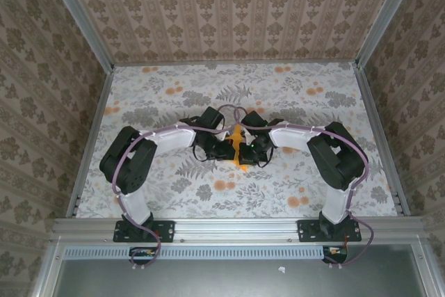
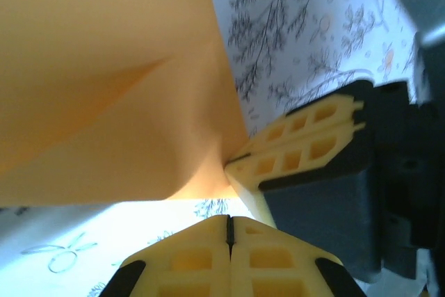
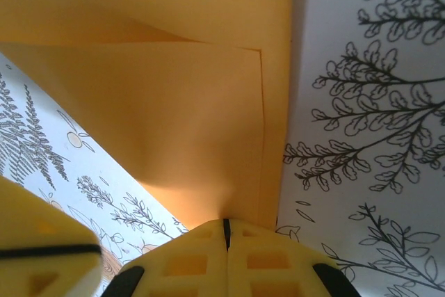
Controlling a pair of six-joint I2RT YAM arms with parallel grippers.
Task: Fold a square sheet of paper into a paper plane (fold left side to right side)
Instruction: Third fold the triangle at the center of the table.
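The square sheet of paper [image 1: 240,140] is bright orange, folded into layers with creases, and lies on the cloth at the table's middle between both grippers. My right gripper [image 3: 226,224] is shut on the near edge of the paper [image 3: 174,102], which runs into its fingertips. From the left wrist camera, the right gripper's fingers [image 2: 299,140] are seen pinching a corner of the paper [image 2: 104,81]. My left gripper [image 2: 229,224] is shut with nothing between its jaws, and a strip of cloth separates it from the paper. Both grippers [image 1: 228,149] [image 1: 252,149] hide much of the paper's outline from above.
A grey-white cloth [image 1: 174,102] printed with leaves and small orange flowers covers the table. Patterned walls with metal rails [image 1: 87,137] close in the left, right and far sides. Both yellow fingers of the left gripper [image 3: 42,255] show at the right wrist view's lower left.
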